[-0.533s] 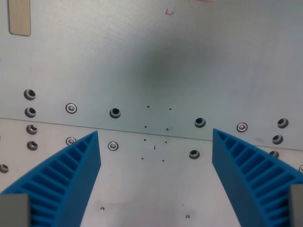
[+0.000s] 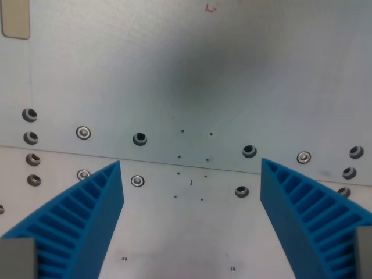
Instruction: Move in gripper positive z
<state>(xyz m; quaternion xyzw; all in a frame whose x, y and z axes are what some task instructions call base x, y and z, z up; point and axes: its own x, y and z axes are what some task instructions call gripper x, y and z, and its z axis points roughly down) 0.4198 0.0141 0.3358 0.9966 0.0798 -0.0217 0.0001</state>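
My gripper (image 2: 190,174) is open, with nothing between its two blue ribbed fingers. One finger (image 2: 81,218) fills the wrist view's lower left, the other (image 2: 311,215) the lower right. Below them lies a grey metal plate (image 2: 192,75) with a seam (image 2: 58,151) running across it. The plate carries screw holes (image 2: 140,138) and screws (image 2: 83,132), and a cluster of tiny holes (image 2: 192,168) sits midway between the fingers. A soft shadow darkens the plate above the gap.
A beige tag (image 2: 15,20) sits at the upper left corner. A small red mark (image 2: 210,8) is at the top edge. More screw holes (image 2: 29,114) line the left side, and others (image 2: 356,152) the right side.
The whole scene has spread outward from the centre and looks slightly larger. The tag and left holes drifted left, the right holes right and down. That is camera motion; the fingers look the same.
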